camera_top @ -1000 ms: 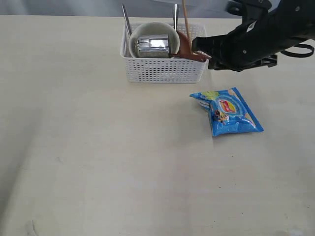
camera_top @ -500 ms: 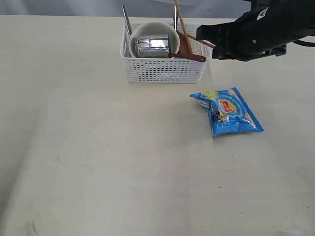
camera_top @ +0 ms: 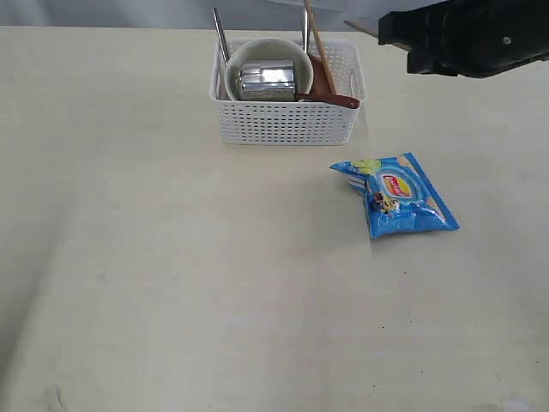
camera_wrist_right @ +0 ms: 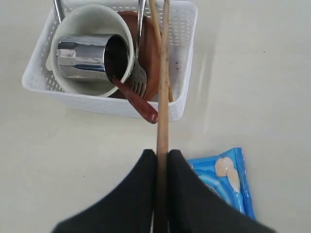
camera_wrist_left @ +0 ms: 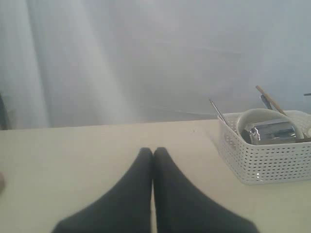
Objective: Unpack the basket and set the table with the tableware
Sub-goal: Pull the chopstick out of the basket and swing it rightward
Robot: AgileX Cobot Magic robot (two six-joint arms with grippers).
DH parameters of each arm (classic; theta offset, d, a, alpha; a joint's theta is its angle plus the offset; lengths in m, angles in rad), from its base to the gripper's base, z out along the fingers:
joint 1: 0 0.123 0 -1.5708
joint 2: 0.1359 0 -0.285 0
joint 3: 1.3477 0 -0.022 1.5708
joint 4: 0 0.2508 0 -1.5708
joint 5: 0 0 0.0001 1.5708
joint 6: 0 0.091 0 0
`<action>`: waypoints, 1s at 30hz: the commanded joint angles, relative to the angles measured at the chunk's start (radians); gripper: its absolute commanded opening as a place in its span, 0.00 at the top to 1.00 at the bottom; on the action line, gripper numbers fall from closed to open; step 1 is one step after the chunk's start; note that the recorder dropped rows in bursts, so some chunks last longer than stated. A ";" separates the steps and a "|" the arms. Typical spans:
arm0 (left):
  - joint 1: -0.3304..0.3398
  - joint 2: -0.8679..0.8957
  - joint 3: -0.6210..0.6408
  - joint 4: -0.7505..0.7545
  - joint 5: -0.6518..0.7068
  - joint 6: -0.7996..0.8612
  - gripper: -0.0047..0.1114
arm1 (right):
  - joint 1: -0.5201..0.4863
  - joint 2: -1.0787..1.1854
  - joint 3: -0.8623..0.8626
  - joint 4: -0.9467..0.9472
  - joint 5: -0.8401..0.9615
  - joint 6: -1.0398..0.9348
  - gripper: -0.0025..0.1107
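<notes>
The white basket (camera_top: 286,123) stands at the back of the table (camera_top: 197,283). It holds a cream bowl (camera_top: 257,49) with a steel cup (camera_top: 268,79) lying in it, a brown plate (camera_wrist_right: 150,53), a fork (camera_wrist_right: 140,73), a knife (camera_top: 220,33), a wooden spoon (camera_top: 333,99) and one leaning chopstick (camera_top: 319,47). My right gripper (camera_top: 386,30) hangs above and right of the basket, shut on the other chopstick (camera_wrist_right: 163,102), which sticks out over the basket. The left gripper (camera_wrist_left: 153,153) is shut and empty, high over the table left of the basket (camera_wrist_left: 262,160).
A blue chip bag (camera_top: 395,195) lies on the table in front of and right of the basket, under my right gripper in the right wrist view.
My right gripper has risen and drawn back to the right from the basket's right rim, pulling one chopstick up out of it. The left gripper has not moved.
</notes>
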 commanded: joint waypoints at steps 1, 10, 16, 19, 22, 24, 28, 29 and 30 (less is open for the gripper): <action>-0.005 -0.003 0.002 -0.004 -0.007 0.000 0.96 | 0.000 -0.075 -0.008 -0.028 0.081 -0.004 0.98; -0.005 -0.003 0.002 -0.004 -0.007 0.000 0.96 | 0.000 -0.202 -0.008 -0.077 0.256 -0.007 0.98; -0.005 -0.003 0.002 -0.004 -0.007 0.000 0.96 | 0.000 -0.286 -0.008 -0.087 0.368 -0.007 0.98; -0.005 -0.003 0.002 -0.004 -0.007 0.000 0.96 | 0.000 -0.334 -0.008 -0.095 0.417 -0.009 0.98; -0.005 -0.003 0.002 -0.004 -0.007 0.000 0.96 | 0.000 -0.384 -0.008 -0.112 0.482 -0.015 0.98; -0.005 -0.003 0.002 -0.004 -0.007 0.000 0.96 | 0.000 -0.414 -0.008 -0.118 0.535 -0.015 0.98; -0.005 -0.003 0.002 -0.004 -0.007 0.000 0.96 | 0.000 -0.464 -0.008 -0.121 0.620 -0.013 0.98; -0.005 -0.003 0.002 -0.004 -0.007 0.000 0.96 | 0.000 -0.474 -0.008 -0.121 0.641 -0.005 0.98; -0.005 -0.003 0.002 -0.004 -0.007 0.000 0.96 | 0.000 -0.482 -0.008 -0.121 0.665 0.000 0.98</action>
